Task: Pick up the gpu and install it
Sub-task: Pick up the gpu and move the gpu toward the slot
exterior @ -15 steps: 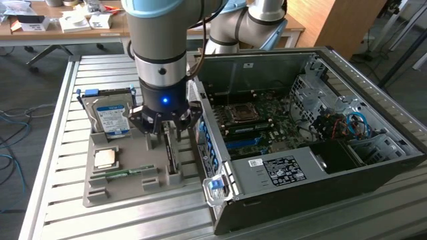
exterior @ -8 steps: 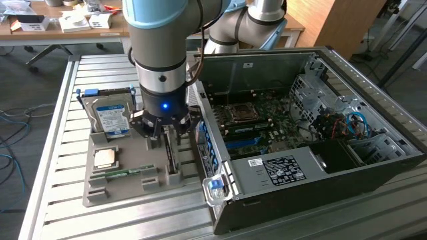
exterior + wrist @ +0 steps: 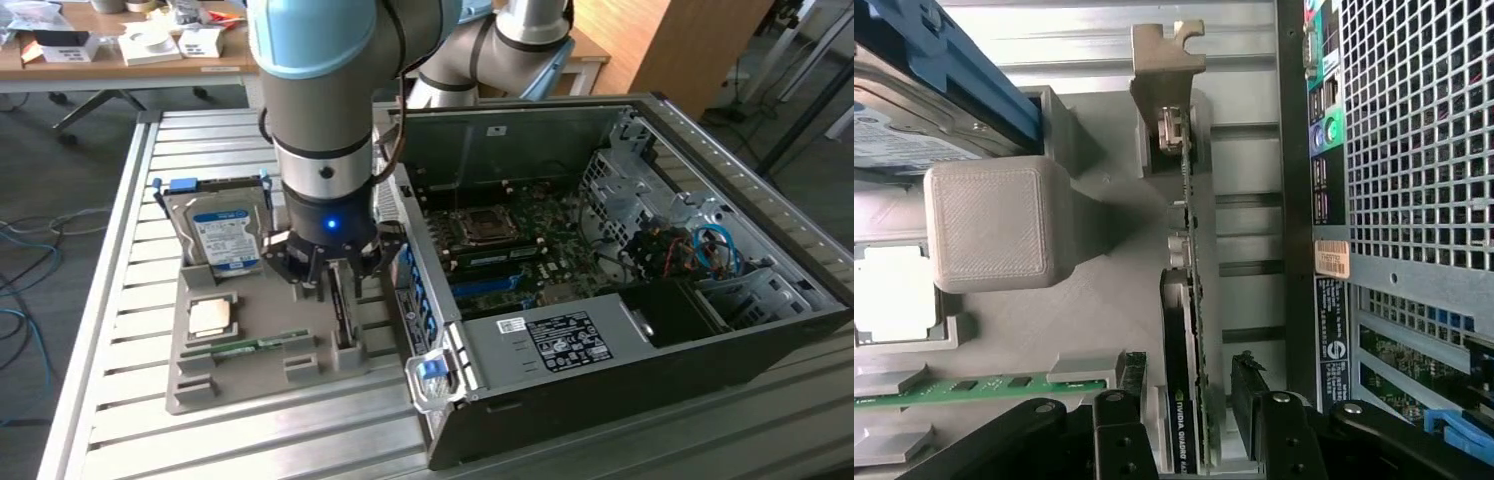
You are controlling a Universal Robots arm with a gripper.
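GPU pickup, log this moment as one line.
pincer: open, straddling gpu | gpu: standing on edge in grey tray slot | lifted: no

White lettering runs along the edge of the thin flat black gpu card (image 3: 1180, 425) in the wrist view: "NVIDIA QUADRO", the characters after it unclear. The black-and-white label (image 3: 570, 340) on the silver power supply box, lower middle of the exterior view, carries print too small to read. The same holds for the silver hard drive's blue-white label (image 3: 224, 238).
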